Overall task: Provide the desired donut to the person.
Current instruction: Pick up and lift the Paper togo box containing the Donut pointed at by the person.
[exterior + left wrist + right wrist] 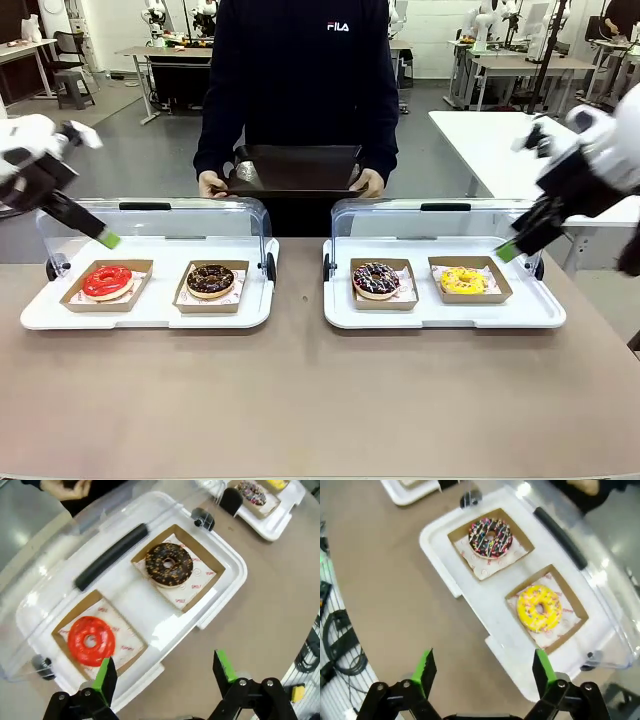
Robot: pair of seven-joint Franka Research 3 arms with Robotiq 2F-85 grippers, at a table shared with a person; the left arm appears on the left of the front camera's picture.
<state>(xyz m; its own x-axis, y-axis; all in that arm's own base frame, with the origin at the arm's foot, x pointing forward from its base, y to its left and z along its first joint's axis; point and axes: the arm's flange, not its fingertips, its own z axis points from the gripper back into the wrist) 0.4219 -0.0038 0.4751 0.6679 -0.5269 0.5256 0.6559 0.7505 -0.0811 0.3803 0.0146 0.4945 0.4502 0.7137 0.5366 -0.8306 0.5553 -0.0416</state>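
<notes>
The person (pixel 297 90) stands at the far side holding a dark tray (pixel 297 168) in both hands. Two donuts lie in card boxes on the left white tray (pixel 150 315): a red donut (pixel 106 281) (pixel 91 640) and a chocolate donut (pixel 210 280) (pixel 168 564). The right white tray (pixel 440 315) carries a dark sprinkled donut (pixel 376 280) (pixel 490 537) and a yellow donut (pixel 463 280) (pixel 539 608). My left gripper (pixel 108 240) (pixel 163 672) hangs open above the red donut's side. My right gripper (pixel 508 250) (pixel 482 667) hangs open near the yellow donut, holding nothing.
Clear hinged lids (pixel 150 215) stand open behind both white trays, each with a black handle. Brown tabletop (pixel 300 400) lies bare in front of the trays and between them. Another white table (pixel 500 140) stands at the back right.
</notes>
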